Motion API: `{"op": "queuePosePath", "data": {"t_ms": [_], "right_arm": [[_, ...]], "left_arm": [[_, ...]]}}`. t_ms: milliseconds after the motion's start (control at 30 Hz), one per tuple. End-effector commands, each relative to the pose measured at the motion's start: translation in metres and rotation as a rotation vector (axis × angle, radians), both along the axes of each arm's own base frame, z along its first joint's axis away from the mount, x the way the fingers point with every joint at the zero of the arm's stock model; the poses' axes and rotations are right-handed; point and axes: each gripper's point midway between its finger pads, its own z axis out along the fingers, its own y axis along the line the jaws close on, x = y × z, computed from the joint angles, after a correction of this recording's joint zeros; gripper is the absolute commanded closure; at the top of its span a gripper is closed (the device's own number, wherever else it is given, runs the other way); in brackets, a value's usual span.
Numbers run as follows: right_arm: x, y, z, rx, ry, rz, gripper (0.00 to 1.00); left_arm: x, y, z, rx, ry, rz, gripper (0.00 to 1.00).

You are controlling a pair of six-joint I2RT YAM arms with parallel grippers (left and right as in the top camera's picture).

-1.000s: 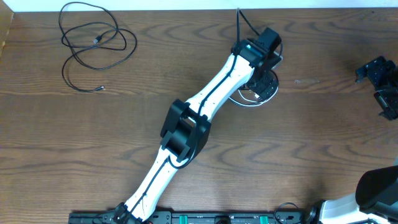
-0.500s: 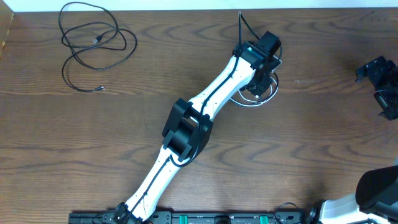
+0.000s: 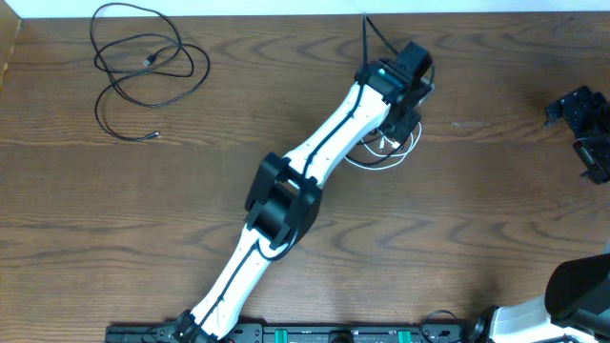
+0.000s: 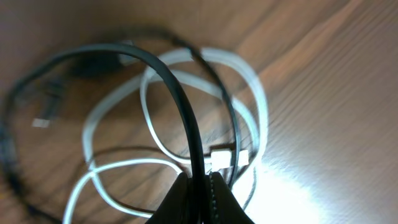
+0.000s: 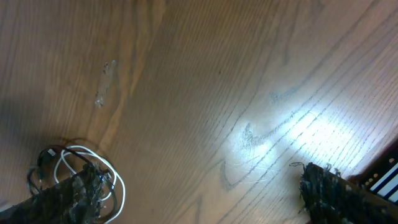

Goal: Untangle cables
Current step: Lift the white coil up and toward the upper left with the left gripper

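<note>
A tangle of cables lies at the table's back middle. In it a white cable (image 3: 374, 161) (image 4: 152, 134) loops round a thin black cable (image 4: 181, 99). My left gripper (image 3: 398, 130) (image 4: 200, 188) stands over this tangle, shut on the black cable, which rises in an arch from between its jaws. Another black cable (image 3: 143, 69) lies apart in loose loops at the back left. My right gripper (image 3: 583, 129) (image 5: 199, 199) waits open at the far right, holding nothing. The white cable (image 5: 111, 177) shows small in the right wrist view.
The left arm (image 3: 305, 181) stretches diagonally from the front rail (image 3: 315, 333) to the tangle. The right arm's base (image 3: 562, 305) fills the front right corner. Bare wooden table (image 3: 496, 210) lies between the two grippers.
My left gripper has gone from open to shut, pinching the black cable. The white loop under it has shifted slightly. The right arm has not moved.
</note>
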Motion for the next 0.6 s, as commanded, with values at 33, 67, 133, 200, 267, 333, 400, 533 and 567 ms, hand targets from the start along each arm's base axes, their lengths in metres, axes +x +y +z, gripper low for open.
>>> {"op": "queuePosePath", "data": {"t_ms": [33, 67, 133, 200, 267, 333, 400, 533, 567], "right_arm": [[0.000, 0.000, 0.000, -0.003, 0.001, -0.011, 0.01], [0.000, 0.000, 0.000, -0.003, 0.001, -0.011, 0.01], [0.000, 0.000, 0.000, -0.003, 0.001, -0.011, 0.01], [0.000, 0.000, 0.000, -0.003, 0.001, -0.011, 0.01], [0.000, 0.000, 0.000, -0.003, 0.001, -0.011, 0.01], [0.000, 0.000, 0.000, -0.003, 0.001, -0.011, 0.01], [0.000, 0.000, 0.000, -0.003, 0.001, -0.011, 0.01], [0.000, 0.000, 0.000, -0.003, 0.001, -0.011, 0.01], [0.000, 0.000, 0.000, -0.003, 0.001, -0.011, 0.01]], "left_arm": [[0.009, -0.006, 0.131, -0.203, -0.190, 0.073, 0.92], [0.009, -0.007, 0.151, -0.240, -0.219, 0.086, 0.93], [0.009, -0.006, 0.182, -0.296, -0.261, 0.105, 0.93], [0.005, -0.003, 0.217, -0.357, -0.312, 0.114, 0.92], [0.002, 0.002, 0.246, -0.407, -0.355, 0.125, 0.93], [-0.002, 0.007, 0.275, -0.453, -0.402, 0.127, 0.92], [-0.005, 0.014, 0.300, -0.491, -0.445, 0.130, 0.92], [-0.005, 0.033, 0.336, -0.565, -0.479, 0.202, 0.92], [-0.004, 0.038, 0.340, -0.584, -0.471, 0.233, 0.93]]}}
